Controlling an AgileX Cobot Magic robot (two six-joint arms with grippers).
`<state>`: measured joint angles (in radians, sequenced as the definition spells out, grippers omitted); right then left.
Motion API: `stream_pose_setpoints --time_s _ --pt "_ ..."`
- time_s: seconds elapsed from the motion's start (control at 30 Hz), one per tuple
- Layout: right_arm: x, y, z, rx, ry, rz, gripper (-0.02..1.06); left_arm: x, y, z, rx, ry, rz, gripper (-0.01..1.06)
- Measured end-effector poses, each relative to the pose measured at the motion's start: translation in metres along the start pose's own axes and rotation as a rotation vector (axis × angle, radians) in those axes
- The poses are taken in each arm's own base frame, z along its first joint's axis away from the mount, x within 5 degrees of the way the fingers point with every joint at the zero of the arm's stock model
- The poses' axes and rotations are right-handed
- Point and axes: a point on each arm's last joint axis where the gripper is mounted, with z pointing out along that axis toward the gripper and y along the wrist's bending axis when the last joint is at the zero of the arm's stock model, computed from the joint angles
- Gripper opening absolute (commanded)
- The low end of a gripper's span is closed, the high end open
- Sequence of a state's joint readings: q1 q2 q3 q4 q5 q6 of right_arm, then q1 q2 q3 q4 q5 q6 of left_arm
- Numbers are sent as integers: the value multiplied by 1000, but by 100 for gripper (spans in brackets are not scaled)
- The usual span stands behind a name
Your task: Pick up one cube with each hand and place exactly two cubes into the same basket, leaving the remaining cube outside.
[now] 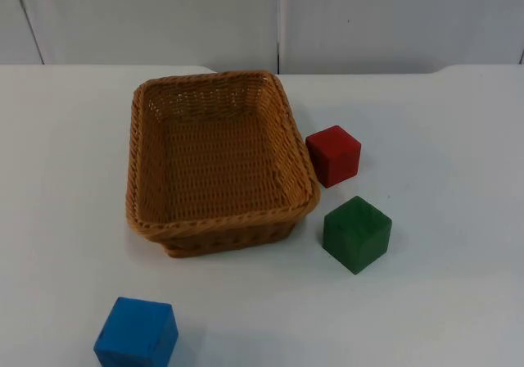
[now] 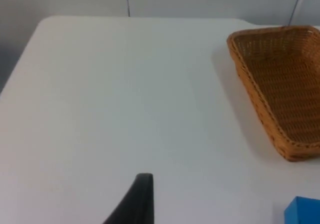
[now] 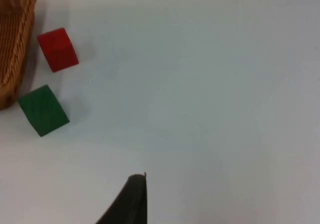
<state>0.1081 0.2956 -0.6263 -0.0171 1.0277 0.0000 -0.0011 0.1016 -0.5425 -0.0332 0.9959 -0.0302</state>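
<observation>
Evidently at the opening step: reaching, with no pickup made yet. In the top view, an empty basket [image 1: 221,219] on the white table [image 1: 442,138], long side running away toward the grey wall [image 1: 164,15]. Just beside its right wall, a red cube [image 1: 333,155]. Near the front right corner, and close to the red one without touching it, a green cube [image 1: 356,233]. Well apart from both, out past the basket's front left corner, a blue cube [image 1: 137,333]. All three resting on the table, none inside.

Left gripper [image 2: 140,199] hanging above bare table on the left side, holding nothing, with basket and blue cube both off toward its right. Cannot tell whether spread or pressed together. Right gripper [image 3: 132,199] likewise above bare table on the right side, empty, with red and green off toward its left beside the basket wall. Cannot tell its state either.

Probably blue for the left arm and green for the right (red sits tight against the wicker, so less room there for a clean descent). Next move calls for swinging each arm inward over its cube, squaring to a pair of flat faces, coming down wide and closing at mid-height. Worth watching the green approach: easy to nudge red or clip the basket corner.
</observation>
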Motion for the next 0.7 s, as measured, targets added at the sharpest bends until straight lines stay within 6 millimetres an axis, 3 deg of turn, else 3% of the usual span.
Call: stream_pose_setpoints --time_s 0.7 --pt "-20 3 38 -31 116 -27 105 -17 -5 33 44 122 -49 105"
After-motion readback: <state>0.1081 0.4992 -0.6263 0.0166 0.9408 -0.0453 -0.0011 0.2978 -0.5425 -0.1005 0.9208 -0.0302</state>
